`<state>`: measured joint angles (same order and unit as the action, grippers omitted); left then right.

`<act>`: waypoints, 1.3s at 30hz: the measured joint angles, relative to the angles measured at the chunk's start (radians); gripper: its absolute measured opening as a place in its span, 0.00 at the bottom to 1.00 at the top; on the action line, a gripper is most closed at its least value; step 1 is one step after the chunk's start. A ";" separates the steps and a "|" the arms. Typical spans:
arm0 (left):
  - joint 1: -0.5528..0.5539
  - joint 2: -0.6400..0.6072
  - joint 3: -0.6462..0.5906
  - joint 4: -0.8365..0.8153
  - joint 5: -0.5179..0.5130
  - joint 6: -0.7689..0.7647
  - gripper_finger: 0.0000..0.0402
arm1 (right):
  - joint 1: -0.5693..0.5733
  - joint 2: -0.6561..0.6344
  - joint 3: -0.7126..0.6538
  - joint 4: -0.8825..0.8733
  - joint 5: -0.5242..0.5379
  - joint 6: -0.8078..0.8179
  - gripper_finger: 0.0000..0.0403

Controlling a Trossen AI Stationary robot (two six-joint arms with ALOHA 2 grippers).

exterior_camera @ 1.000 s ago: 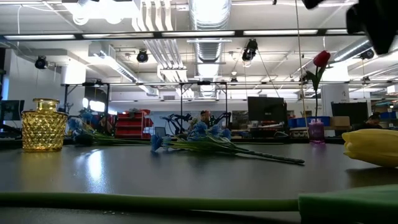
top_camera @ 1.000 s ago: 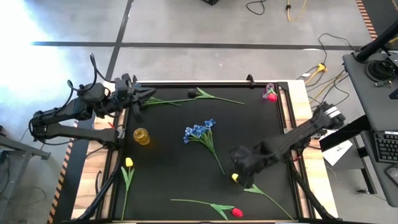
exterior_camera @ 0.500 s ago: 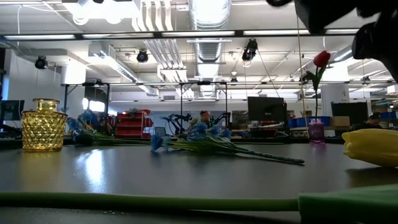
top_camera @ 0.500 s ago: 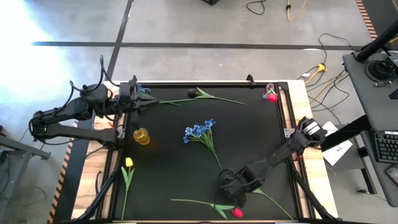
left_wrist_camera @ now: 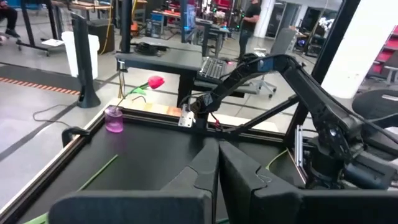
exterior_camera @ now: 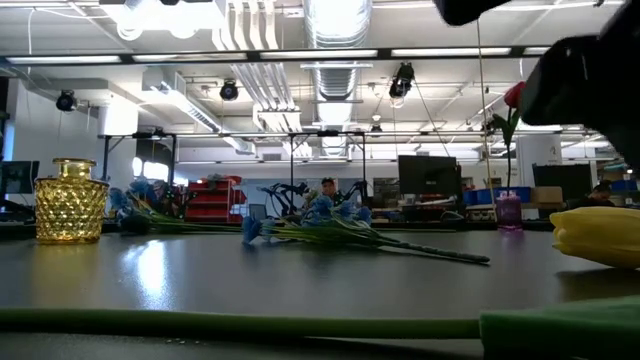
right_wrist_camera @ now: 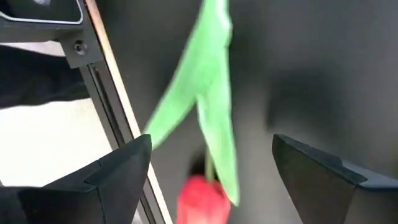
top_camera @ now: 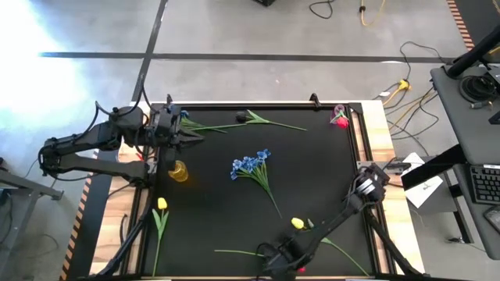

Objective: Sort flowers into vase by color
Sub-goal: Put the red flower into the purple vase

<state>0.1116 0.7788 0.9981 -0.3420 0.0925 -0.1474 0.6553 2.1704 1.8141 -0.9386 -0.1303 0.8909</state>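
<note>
Red tulip (right_wrist_camera: 202, 199) lay at the worktop's (top_camera: 312, 172) near edge, stem and leaf (right_wrist_camera: 211, 112) running away from the bud. Right end effector (top_camera: 283, 256) sat right over it, fingers (right_wrist_camera: 118, 171) spread wide either side of the bud, nothing pinched.

Yellow tulip (top_camera: 298, 224) lay just beyond that end effector, toward the worktop's middle. Blue bunch (top_camera: 251, 165) lay flat near the worktop's centre. Second yellow tulip (top_camera: 162, 204) lay near the worktop's left edge, yellow glass vase (top_camera: 177, 171) just beyond it. Pink vase (top_camera: 341, 117) with a red flower (left_wrist_camera: 154, 81) stood in the worktop's far right corner. Another green stem (top_camera: 266, 119) lay along the far edge.

Left end effector (top_camera: 191, 134) hung over the worktop's far left corner, fingers (left_wrist_camera: 205, 171) pressed together, empty.
</note>
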 joint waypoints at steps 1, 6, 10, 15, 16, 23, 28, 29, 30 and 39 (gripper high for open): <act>0.000 0.000 0.000 -0.003 0.000 0.000 0.00 | 0.005 0.021 0.015 -0.004 0.000 -0.014 0.81; 0.000 -0.007 0.000 -0.028 0.010 -0.028 0.00 | 0.015 0.114 0.121 -0.125 0.011 -0.040 0.79; 0.000 -0.018 0.000 -0.034 0.051 -0.035 0.00 | 0.015 0.161 0.195 -0.214 0.032 -0.074 0.69; 0.000 -0.034 0.000 -0.035 0.154 -0.072 0.00 | 0.003 0.159 0.212 -0.237 0.044 -0.092 0.47; 0.000 -0.036 0.000 -0.035 0.184 -0.082 0.00 | -0.002 0.156 0.211 -0.247 0.044 -0.094 0.41; 0.000 -0.041 0.002 -0.056 0.274 -0.127 0.00 | -0.036 0.128 0.206 -0.443 0.212 -0.270 0.05; 0.000 -0.031 0.002 -0.098 0.274 -0.135 0.00 | -0.080 0.082 0.207 -0.626 0.473 -0.505 0.03; 0.000 -0.026 0.002 -0.103 0.274 -0.137 0.00 | -0.093 0.074 0.207 -0.637 0.536 -0.566 0.03; 0.000 -0.021 0.002 -0.106 0.274 -0.140 0.00 | -0.108 0.066 0.206 -0.637 0.606 -0.638 0.03; 0.000 0.091 0.000 -0.158 0.276 -0.238 0.10 | -0.204 -0.008 0.202 -0.634 1.168 -1.141 0.03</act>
<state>0.1116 0.8696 0.9985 -0.5002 0.3683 -0.3851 0.4513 2.1620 2.0163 -1.5723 1.0376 -0.2501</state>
